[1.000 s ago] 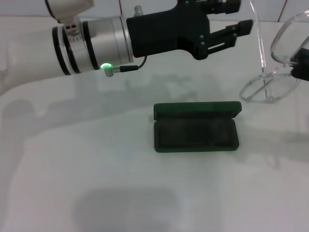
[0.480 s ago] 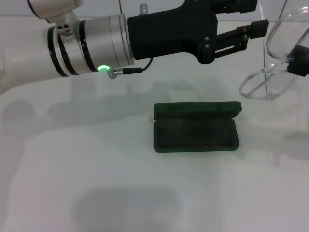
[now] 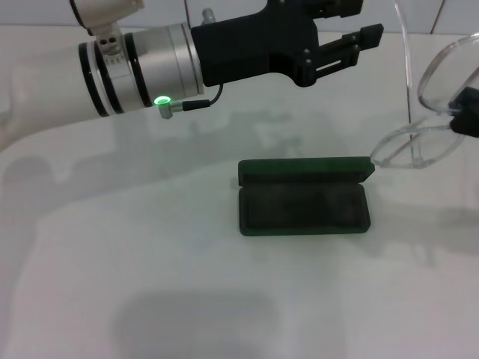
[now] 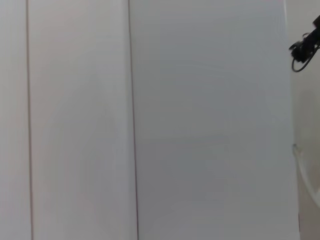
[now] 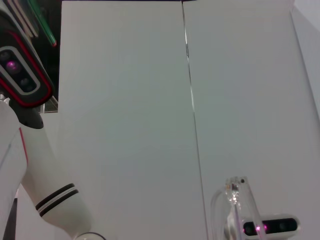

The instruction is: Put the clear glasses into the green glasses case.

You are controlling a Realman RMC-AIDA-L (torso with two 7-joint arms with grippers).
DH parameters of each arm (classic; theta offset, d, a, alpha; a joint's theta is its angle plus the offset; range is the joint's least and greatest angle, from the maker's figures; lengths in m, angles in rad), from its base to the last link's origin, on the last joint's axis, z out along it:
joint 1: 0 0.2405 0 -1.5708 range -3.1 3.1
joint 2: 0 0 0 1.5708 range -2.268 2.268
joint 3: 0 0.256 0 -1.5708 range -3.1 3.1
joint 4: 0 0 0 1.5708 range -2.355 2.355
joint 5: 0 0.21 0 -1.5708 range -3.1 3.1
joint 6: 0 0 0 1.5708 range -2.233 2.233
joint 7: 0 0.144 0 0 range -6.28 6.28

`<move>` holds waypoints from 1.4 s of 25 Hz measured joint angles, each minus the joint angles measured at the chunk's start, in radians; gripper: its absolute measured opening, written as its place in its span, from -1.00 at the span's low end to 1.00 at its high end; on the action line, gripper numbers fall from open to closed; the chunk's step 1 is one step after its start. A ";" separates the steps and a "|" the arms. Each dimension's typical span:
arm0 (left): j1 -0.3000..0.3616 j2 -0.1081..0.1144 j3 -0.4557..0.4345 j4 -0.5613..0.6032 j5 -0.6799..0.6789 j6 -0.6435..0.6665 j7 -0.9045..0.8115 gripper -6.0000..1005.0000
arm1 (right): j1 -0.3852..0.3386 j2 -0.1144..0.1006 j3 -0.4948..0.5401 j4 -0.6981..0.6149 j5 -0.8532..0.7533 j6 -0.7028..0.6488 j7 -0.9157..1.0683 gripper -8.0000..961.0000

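White table (image 3: 150, 284) fills the head view. Across its far side reaches the left arm, its black left gripper (image 3: 352, 30) raised with fingers apart, holding nothing. Near the middle lies the green glasses case (image 3: 303, 196), open, lid folded back. At the right edge, the right gripper (image 3: 470, 112) holds the clear glasses (image 3: 423, 138) aloft beside the case. Pale wall panels and a dark object at the right edge show in the left wrist view; the right wrist view adds part of the clear frame.

Dark green case (image 3: 303, 197) lies open – lid back, flat, centre. Clear glasses (image 3: 426, 123) raised at its right end – arms unfolded.
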 joint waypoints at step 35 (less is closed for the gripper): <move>0.000 -0.001 0.104 0.037 -0.089 0.158 -0.004 0.01 | 0.016 0.010 -0.045 0.026 -0.009 0.089 0.006 -0.86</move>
